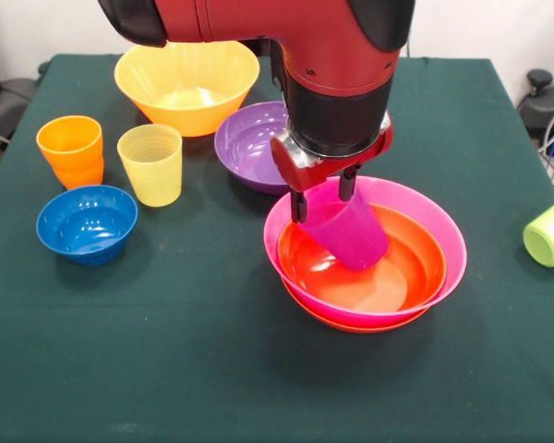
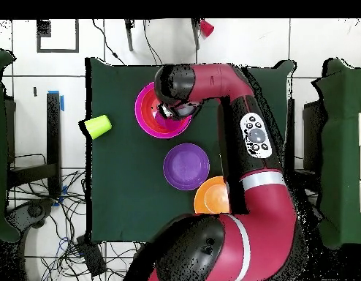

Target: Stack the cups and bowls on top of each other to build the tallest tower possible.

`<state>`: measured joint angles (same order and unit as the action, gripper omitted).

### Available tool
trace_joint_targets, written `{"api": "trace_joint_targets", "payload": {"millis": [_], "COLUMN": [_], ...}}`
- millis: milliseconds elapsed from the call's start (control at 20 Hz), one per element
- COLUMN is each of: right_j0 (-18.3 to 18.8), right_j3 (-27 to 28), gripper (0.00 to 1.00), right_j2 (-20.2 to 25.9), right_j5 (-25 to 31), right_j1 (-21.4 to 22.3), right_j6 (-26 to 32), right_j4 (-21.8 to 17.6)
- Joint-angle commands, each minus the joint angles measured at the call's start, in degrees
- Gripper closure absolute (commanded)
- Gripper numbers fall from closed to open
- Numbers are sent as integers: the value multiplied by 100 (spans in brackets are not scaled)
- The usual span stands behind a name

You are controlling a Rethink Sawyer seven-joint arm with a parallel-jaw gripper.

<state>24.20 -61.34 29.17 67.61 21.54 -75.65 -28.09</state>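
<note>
1. A red and black robot arm [image 1: 286,37] reaches down over a bench [image 1: 212,369] covered in dark green cloth

2. Its hand [image 1: 323,196] is closed on a small translucent purple plastic cup [image 1: 351,231], one finger inside the rim and one outside, and the cup hangs tilted

3. The purple cup sits over a shallow glossy red-orange bowl [image 1: 388,277], its lower end down near the inside of that bowl; whether it touches cannot be told

4. That red-orange bowl is nested in a large deep pink bowl [image 1: 434,221], and the edge of a second red-orange bowl [image 1: 351,323] shows beneath the pink one, so the three form a low pile

5. A wide purple bowl [image 1: 245,143] stands just behind and to the left of the pile in the front view, partly hidden by the arm

6. A large deep yellow-orange bowl [image 1: 186,83] stands further back, near the far edge

7. To the left stand an orange tapered cup [image 1: 71,149] and a yellow tapered cup [image 1: 150,163], both upright and near each other

8. A small blue bowl [image 1: 86,221] sits in front of those two cups

9. A lime green cup [image 1: 552,231] lies on its side at the right edge of the front view, well apart from the pile

10. Seen from overhead, the lime green cup [image 2: 98,126] lies beside the pink bowl [image 2: 143,110], with the purple bowl [image 2: 186,166] and yellow-orange bowl [image 2: 209,196] in a line towards the robot's base
</note>
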Motion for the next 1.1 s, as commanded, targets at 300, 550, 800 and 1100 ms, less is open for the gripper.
{"api": "trace_joint_targets", "payload": {"millis": [300,550,800,1100], "right_j0": [66,23,-3,17], "right_j3": [-140,-265,-243,-343], "gripper": [0,0,0,0], "right_j2": [123,89,77,64], "right_j5": [-287,-15,-72,-131], "right_j1": [-44,313,270,353], "right_j6": [369,177,212,281], "right_j4": [34,195,256,276]}}
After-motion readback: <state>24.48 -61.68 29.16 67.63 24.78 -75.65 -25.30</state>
